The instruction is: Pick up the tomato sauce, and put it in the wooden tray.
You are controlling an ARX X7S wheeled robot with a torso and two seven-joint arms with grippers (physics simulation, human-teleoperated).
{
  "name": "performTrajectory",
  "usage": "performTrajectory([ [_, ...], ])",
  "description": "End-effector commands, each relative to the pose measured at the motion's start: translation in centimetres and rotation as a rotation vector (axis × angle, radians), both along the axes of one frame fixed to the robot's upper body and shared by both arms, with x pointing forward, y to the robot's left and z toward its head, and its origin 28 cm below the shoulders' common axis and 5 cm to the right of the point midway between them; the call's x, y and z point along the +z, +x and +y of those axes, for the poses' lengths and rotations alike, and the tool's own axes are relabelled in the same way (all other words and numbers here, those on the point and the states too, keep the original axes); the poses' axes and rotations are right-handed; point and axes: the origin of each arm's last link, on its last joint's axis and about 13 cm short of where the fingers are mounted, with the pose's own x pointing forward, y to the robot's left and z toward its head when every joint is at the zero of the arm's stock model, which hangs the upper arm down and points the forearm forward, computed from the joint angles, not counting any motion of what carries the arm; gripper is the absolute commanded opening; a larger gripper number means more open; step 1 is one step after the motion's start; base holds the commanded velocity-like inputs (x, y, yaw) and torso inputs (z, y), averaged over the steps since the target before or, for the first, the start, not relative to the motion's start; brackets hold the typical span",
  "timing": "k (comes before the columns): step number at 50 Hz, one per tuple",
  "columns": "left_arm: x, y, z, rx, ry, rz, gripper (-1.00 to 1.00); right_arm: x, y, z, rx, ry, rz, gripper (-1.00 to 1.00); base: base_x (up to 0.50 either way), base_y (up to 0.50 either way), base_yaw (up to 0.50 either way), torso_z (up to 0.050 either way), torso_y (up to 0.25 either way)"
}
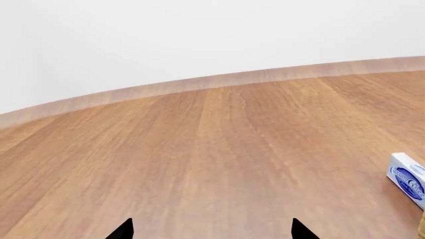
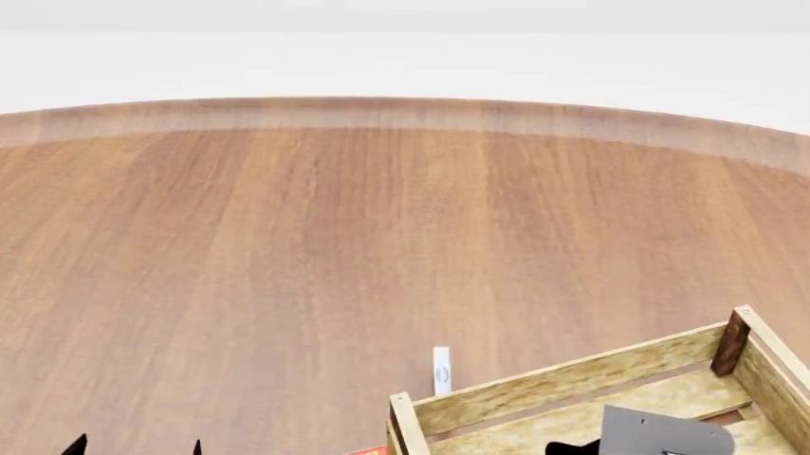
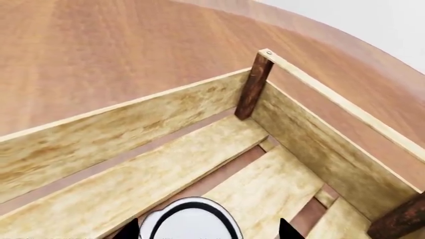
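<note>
A round wooden table (image 2: 317,237) ran out to a plain white wall (image 2: 405,47) as I watched through the cameras. The wooden tray (image 2: 570,379) sat at the near right of the head view, its pale slats and a dark corner post (image 3: 252,84) filling the right wrist view. My right gripper (image 3: 206,230) hung over the tray's inside, its dark fingertips set either side of the pale round top of the tomato sauce (image 3: 192,219); I could not tell whether they were pressing on the can. My left gripper (image 1: 211,231) hovered well apart over bare tabletop, its fingers spread wide with nothing between them. A small white-and-blue box (image 1: 406,179) lay on the table just outside the tray's far wall.
</note>
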Motion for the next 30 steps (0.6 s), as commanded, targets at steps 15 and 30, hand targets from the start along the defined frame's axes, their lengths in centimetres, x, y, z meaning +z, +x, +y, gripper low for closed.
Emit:
performTrajectory([
  [15,0.2,-0.2,-0.1,-0.016,-0.051,-0.038,1.0,0.4,0.1,-0.1,0.026,0.027,-0.021,1.0,0.0,0.0,0.0,0.0,0.0],
  [30,0.2,-0.2,-0.1,-0.016,-0.05,-0.038,1.0,1.6,-0.3,-0.3,0.017,0.046,-0.059,1.0,0.0,0.0,0.0,0.0,0.0],
])
